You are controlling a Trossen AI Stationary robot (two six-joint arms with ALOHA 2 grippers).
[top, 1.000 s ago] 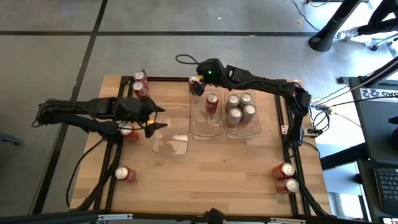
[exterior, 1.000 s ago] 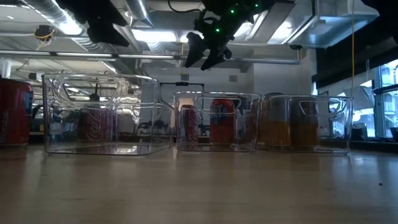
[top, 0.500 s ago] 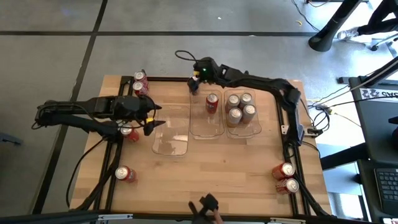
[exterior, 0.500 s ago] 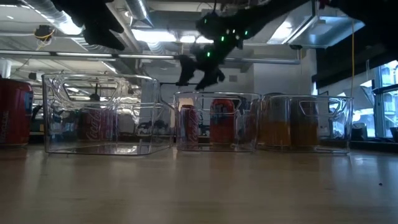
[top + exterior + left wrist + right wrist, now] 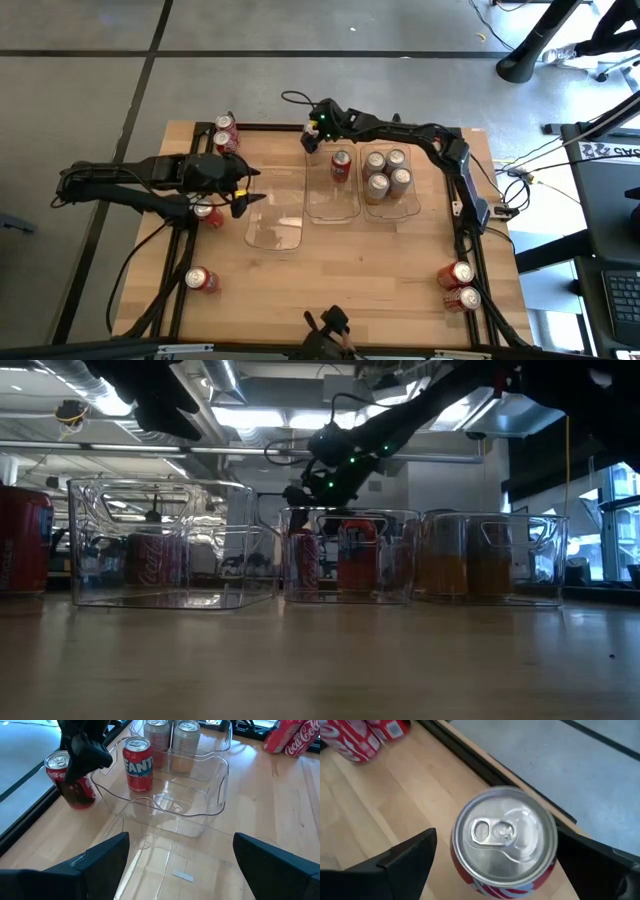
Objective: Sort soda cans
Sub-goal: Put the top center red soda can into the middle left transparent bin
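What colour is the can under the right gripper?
Red body, silver top: the can shows best in the right wrist view.

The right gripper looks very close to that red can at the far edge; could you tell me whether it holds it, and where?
Nothing is held. The right gripper is open, a finger on either side of the upright red can, not closed on it.

My wooden table (image 5: 340, 275) carries three clear trays (image 5: 274, 210) mid-table. Red cans (image 5: 225, 133) stand far left, others at near left (image 5: 200, 279), near right (image 5: 460, 285), and one by the middle tray's far corner (image 5: 504, 842).
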